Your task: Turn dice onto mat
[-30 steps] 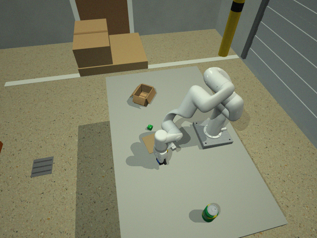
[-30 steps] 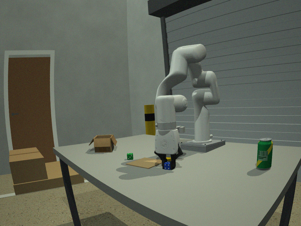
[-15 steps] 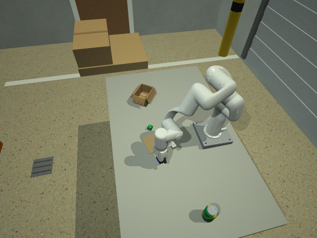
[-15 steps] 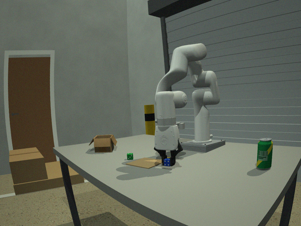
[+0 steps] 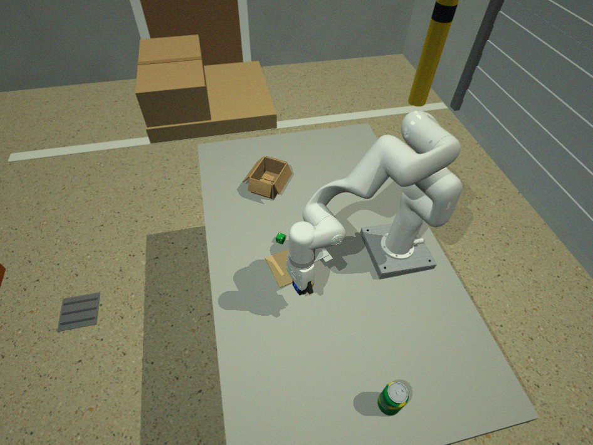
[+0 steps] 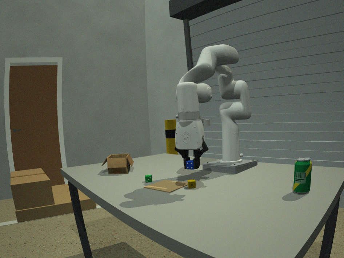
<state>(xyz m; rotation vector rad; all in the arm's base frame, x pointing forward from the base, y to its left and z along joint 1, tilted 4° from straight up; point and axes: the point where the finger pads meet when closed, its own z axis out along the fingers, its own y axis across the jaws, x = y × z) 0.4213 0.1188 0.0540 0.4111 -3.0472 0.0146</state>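
Observation:
My gripper points straight down and is shut on the blue die, holding it well above the table; in the overhead view the fingers show below the wrist with a sliver of blue. The brown mat lies flat on the table, partly hidden by the arm in the overhead view. The yellow die sits on the table just off the mat's right corner, hidden under the arm from above. The green die sits on the table beyond the mat, and it shows in the overhead view.
An open cardboard box lies at the table's far left. A green soda can stands near the front right. The robot base is bolted at the table's right side.

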